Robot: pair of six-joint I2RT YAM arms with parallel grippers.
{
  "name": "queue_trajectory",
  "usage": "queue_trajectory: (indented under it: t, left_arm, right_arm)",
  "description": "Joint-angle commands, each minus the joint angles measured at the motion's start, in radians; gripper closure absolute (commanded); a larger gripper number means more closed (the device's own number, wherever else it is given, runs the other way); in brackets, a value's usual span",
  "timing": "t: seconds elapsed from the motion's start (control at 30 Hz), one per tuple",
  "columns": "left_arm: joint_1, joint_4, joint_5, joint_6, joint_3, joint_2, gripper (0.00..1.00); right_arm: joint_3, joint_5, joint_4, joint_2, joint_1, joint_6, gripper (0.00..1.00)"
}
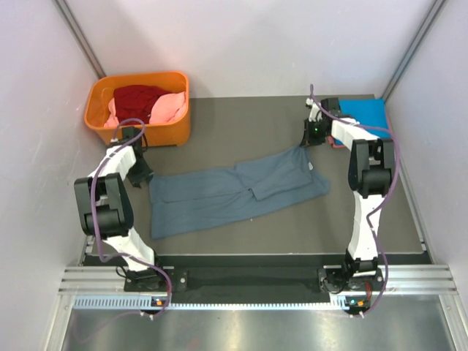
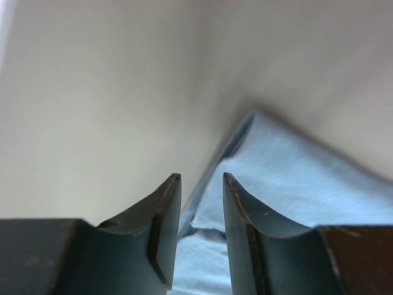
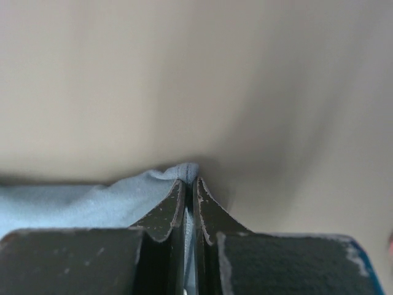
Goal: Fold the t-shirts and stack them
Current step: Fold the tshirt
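A slate grey-blue t-shirt (image 1: 234, 191) lies spread across the middle of the dark surface (image 1: 248, 128). Beyond its left end is an orange basket (image 1: 157, 131) holding a dark red tee (image 1: 139, 99) and a salmon tee (image 1: 172, 106). Beyond its right end lies a bright blue tee (image 1: 363, 113). The right end effector (image 3: 189, 182) is clamped on the grey-blue shirt's far right corner. The left end effector (image 2: 201, 178), jaws apart, is at its left edge.

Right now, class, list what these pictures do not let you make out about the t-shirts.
- Top view: bright blue t-shirt, partly hidden behind the right arm.
- Top view: tees in the orange basket, lower parts hidden by its wall; count unclear.
- Right wrist view: grey-blue t-shirt mostly hidden by the right gripper shut on it.
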Motion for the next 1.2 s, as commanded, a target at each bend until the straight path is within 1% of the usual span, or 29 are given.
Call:
queue_trajectory:
  t: [0.0, 0.07, 0.1, 0.17, 0.2, 0.23, 0.33, 0.37, 0.4, 0.5, 0.57, 0.63, 0.67, 0.7, 0.73, 0.77, 0.87, 0.93, 1.03, 1.07, 1.1, 1.13, 1.17]
  left_arm:
    - [0.006, -0.021, -0.142, -0.015, 0.08, -0.119, 0.61]
    - [0.005, 0.031, -0.15, -0.007, 0.071, -0.186, 0.59]
    - [0.005, 0.043, -0.141, 0.005, 0.068, -0.203, 0.59]
    - [0.005, 0.068, -0.081, 0.011, 0.074, -0.237, 0.59]
    - [0.005, 0.074, -0.044, 0.019, 0.077, -0.246, 0.59]
    - [0.006, 0.078, 0.033, 0.014, 0.076, -0.252, 0.59]
    - [0.005, 0.111, 0.183, 0.004, 0.045, -0.275, 0.59]
    - [0.003, 0.121, 0.274, 0.002, 0.033, -0.28, 0.59]
    - [0.002, 0.134, 0.299, 0.007, 0.008, -0.281, 0.59]
    - [-0.007, 0.128, 0.375, 0.019, -0.013, -0.272, 0.6]
    - [-0.044, 0.129, 0.407, 0.025, -0.026, -0.269, 0.61]
    - [-0.098, 0.14, 0.372, 0.037, -0.052, -0.278, 0.62]
    - [-0.163, 0.146, 0.337, 0.04, -0.062, -0.298, 0.62]
    - [-0.205, 0.152, 0.257, 0.039, -0.085, -0.309, 0.62]
    - [-0.239, 0.167, 0.237, 0.037, -0.093, -0.33, 0.62]
    - [-0.298, 0.167, 0.197, 0.03, -0.102, -0.34, 0.62]
    - [-0.38, 0.135, 0.153, 0.021, -0.096, -0.346, 0.62]
    - [-0.412, 0.117, 0.125, 0.024, -0.096, -0.346, 0.62]
    - [-0.48, 0.092, 0.137, 0.062, -0.113, -0.344, 0.62]
    - [-0.516, 0.092, 0.155, 0.091, -0.125, -0.349, 0.62]
    - [-0.536, 0.088, 0.171, 0.105, -0.132, -0.35, 0.62]
    - [-0.585, 0.074, 0.178, 0.123, -0.139, -0.352, 0.63]
    - [-0.613, 0.074, 0.175, 0.131, -0.142, -0.352, 0.63]
  right_arm:
    - [0.155, 0.042, 0.073, 0.07, 0.019, 0.051, 1.0]
    - [0.22, 0.042, 0.076, 0.106, 0.026, 0.065, 1.0]
    - [0.293, 0.042, 0.076, 0.144, 0.028, 0.081, 1.0]
    - [0.361, 0.047, 0.085, 0.178, 0.032, 0.1, 1.0]
    - [0.426, 0.046, 0.093, 0.214, 0.034, 0.126, 1.0]
    - [0.459, 0.053, 0.113, 0.231, 0.034, 0.139, 1.0]
    - [0.566, 0.058, 0.172, 0.3, 0.034, 0.188, 1.0]
    - [0.597, 0.058, 0.183, 0.32, 0.034, 0.197, 1.0]
    - [0.646, 0.058, 0.197, 0.354, 0.034, 0.217, 1.0]
    - [0.704, 0.067, 0.264, 0.408, 0.032, 0.252, 1.0]
    - [0.721, 0.072, 0.333, 0.431, 0.032, 0.274, 1.0]
    - [0.763, 0.073, 0.387, 0.468, 0.031, 0.312, 1.0]
    - [0.774, 0.07, 0.407, 0.48, 0.032, 0.323, 1.0]
    - [0.786, 0.059, 0.454, 0.497, 0.032, 0.341, 1.0]
    - [0.789, 0.058, 0.458, 0.505, 0.032, 0.349, 1.0]
    - [0.794, 0.059, 0.493, 0.514, 0.034, 0.358, 1.0]
    - [0.821, 0.095, 0.515, 0.531, 0.034, 0.366, 1.0]
    - [0.829, 0.12, 0.542, 0.532, 0.034, 0.374, 1.0]
    - [0.829, 0.128, 0.544, 0.514, 0.032, 0.378, 0.87]
    - [0.824, 0.125, 0.535, 0.476, 0.032, 0.374, 0.77]
    - [0.799, 0.115, 0.516, 0.448, 0.032, 0.374, 0.74]
    - [0.738, 0.102, 0.515, 0.375, 0.031, 0.381, 0.67]
    - [0.737, 0.102, 0.515, 0.333, 0.028, 0.381, 0.61]
